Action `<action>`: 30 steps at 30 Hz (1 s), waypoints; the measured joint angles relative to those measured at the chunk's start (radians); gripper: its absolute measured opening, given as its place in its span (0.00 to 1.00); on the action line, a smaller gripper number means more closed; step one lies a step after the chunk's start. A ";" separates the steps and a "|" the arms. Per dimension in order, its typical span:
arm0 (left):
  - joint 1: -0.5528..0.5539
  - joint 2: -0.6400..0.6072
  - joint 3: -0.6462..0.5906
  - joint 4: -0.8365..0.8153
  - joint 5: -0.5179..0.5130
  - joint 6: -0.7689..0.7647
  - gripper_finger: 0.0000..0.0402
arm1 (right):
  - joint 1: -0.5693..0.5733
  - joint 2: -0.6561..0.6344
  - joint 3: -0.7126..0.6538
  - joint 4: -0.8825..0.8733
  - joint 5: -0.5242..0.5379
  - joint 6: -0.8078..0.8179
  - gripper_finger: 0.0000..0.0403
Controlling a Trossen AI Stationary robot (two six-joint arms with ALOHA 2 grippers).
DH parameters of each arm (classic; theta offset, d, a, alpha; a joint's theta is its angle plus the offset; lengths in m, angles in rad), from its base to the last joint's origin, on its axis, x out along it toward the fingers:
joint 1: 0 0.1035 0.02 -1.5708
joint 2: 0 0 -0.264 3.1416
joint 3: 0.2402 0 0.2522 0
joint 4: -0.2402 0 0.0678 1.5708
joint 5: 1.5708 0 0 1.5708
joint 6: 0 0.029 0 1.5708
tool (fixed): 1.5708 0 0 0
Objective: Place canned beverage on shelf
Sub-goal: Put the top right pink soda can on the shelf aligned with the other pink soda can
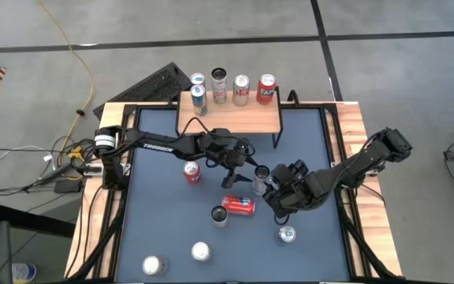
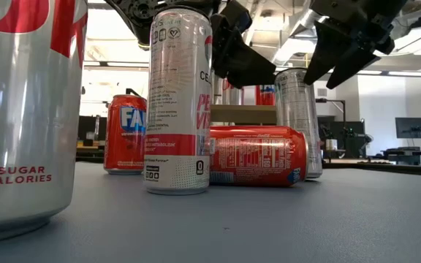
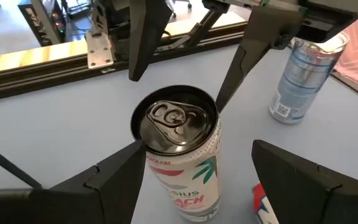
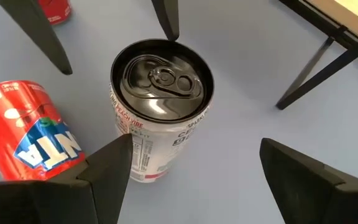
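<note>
Grey-blue matting is covering the table (image 1: 156,197), which is sitting in a pale wooden frame on a concrete floor. A yellow cable (image 1: 73,55) is trailing across that floor on the left. Beyond the far edge, the low view is showing a bright workroom with desks and dark monitors.

Nearest the front edge, 3 upright cans are standing well apart: 2 silver-topped ones (image 1: 154,264) (image 1: 201,251) and a blue-and-silver one (image 1: 287,233). Behind them a tall white can (image 2: 179,102) is standing just beside a red can (image 2: 254,155) that is lying on its side. Farther left, a red Fanta can (image 2: 125,135) is standing upright. These 3 are partly screening the middle of the table from the low camera.

At mid-table the target can (image 1: 260,178), tall, white and unopened, is standing upright on the mat in front of the shelf (image 1: 231,118), not on it. At the far edge, the shelf is already carrying 5 upright cans on its wooden top.

Both arms are meeting over the target can, the left reaching in from the left and the right from the right. The left gripper (image 3: 201,165) is partly open and straddling the can, with 1 finger (image 3: 114,174) right against its rim; whether it is touching cannot be told. The right gripper (image 4: 191,168) is spread wide just short of the same can, gripping nothing. Neither gripper is lifting it.
</note>
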State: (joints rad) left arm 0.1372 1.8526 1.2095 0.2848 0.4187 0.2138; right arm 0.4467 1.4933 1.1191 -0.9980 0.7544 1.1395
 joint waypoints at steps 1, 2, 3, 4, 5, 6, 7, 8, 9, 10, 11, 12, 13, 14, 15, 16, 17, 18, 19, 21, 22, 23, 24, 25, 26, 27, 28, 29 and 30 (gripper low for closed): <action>0.000 0.000 0.000 0.000 -0.007 0.004 0.69 | 0.004 0.000 0.000 -0.001 0.002 0.000 0.82; 0.000 0.000 0.000 -0.003 -0.020 0.011 0.69 | 0.009 0.000 0.000 -0.001 0.003 0.000 0.82; -0.001 0.011 0.000 0.009 -0.037 0.015 0.69 | 0.014 0.000 0.000 -0.001 0.003 0.001 0.82; -0.001 0.020 0.000 0.025 -0.046 0.014 0.69 | 0.020 0.000 0.000 0.000 0.003 0.001 0.82; -0.001 0.031 -0.001 0.030 -0.048 0.007 0.69 | 0.023 0.000 0.000 0.005 0.003 0.001 0.82; 0.001 0.045 -0.002 0.046 -0.044 -0.004 0.69 | 0.026 0.000 0.000 0.010 0.003 0.001 0.82; 0.002 0.059 -0.001 0.068 -0.039 -0.015 0.69 | 0.030 0.000 0.000 0.015 0.003 0.002 0.82; 0.003 0.071 -0.001 0.076 -0.032 -0.018 0.69 | 0.032 0.000 0.000 0.020 0.003 0.003 0.82; 0.003 0.079 -0.001 0.077 -0.029 -0.017 0.69 | 0.032 0.000 0.000 0.022 0.003 0.003 0.82; 0.003 0.082 -0.001 0.077 -0.030 -0.017 0.69 | 0.032 0.000 0.000 0.022 0.003 0.003 0.82; 0.003 0.082 -0.002 0.080 -0.030 -0.017 0.69 | 0.032 0.000 0.000 0.025 0.003 0.003 0.82; 0.003 0.082 -0.002 0.096 -0.029 -0.015 0.69 | 0.032 0.000 0.000 0.028 0.004 0.002 0.82; 0.002 0.082 -0.002 0.119 -0.023 -0.014 0.69 | 0.032 0.000 0.000 0.031 0.005 -0.004 0.82; 0.002 0.082 -0.001 0.142 -0.010 -0.019 0.69 | 0.030 0.000 0.000 0.037 0.005 -0.019 0.82; 0.002 0.082 -0.001 0.166 0.012 -0.035 0.69 | 0.028 0.000 0.000 0.048 0.004 -0.035 0.82; 0.002 0.082 -0.001 0.190 0.042 -0.058 0.69 | 0.028 0.000 0.000 0.062 0.004 -0.049 0.82; 0.002 0.082 -0.001 0.210 0.073 -0.075 0.69 | 0.027 0.000 0.000 0.077 0.004 -0.064 0.82; 0.003 0.081 -0.001 0.219 0.098 -0.079 0.69 | 0.024 0.001 0.000 0.091 0.003 -0.078 0.82; 0.003 0.080 -0.001 0.218 0.110 -0.079 0.69 | 0.023 0.001 0.000 0.102 0.003 -0.091 0.82; 0.002 0.080 0.000 0.203 0.128 -0.074 0.69 | 0.022 0.001 0.000 0.117 0.003 -0.102 0.82; 0.003 0.080 0.000 0.196 0.139 -0.076 0.69 | 0.022 0.001 0.000 0.118 0.003 -0.102 0.82; 0.003 0.080 0.000 0.195 0.149 -0.082 0.69 | 0.022 0.001 0.000 0.118 0.002 -0.103 0.82; 0.003 0.080 0.000 0.192 0.156 -0.086 0.69 | 0.021 0.001 0.000 0.118 0.002 -0.105 0.82; 0.003 0.080 0.000 0.184 0.157 -0.079 0.69 | 0.019 0.001 0.000 0.118 0.000 -0.105 0.82; 0.003 0.080 0.000 0.174 0.150 -0.068 0.69 | 0.018 0.001 0.000 0.118 0.000 -0.105 0.82; 0.003 0.080 0.000 0.162 0.134 -0.057 0.69 | 0.017 0.001 0.000 0.118 0.001 -0.105 0.82; 0.002 0.079 0.000 0.152 0.112 -0.048 0.69 | 0.017 0.001 0.000 0.118 0.002 -0.105 0.82; 0.001 0.079 0.000 0.141 0.097 -0.041 0.69 | 0.017 0.001 0.000 0.117 0.003 -0.105 0.82; 0.001 0.079 0.000 0.137 0.092 -0.040 0.69 | 0.017 0.001 0.000 0.117 0.003 -0.104 0.82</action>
State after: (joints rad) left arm 0.1384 1.9320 1.2098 0.4217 0.5110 0.1743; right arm 0.4638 1.4940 1.1191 -0.8806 0.7574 1.0351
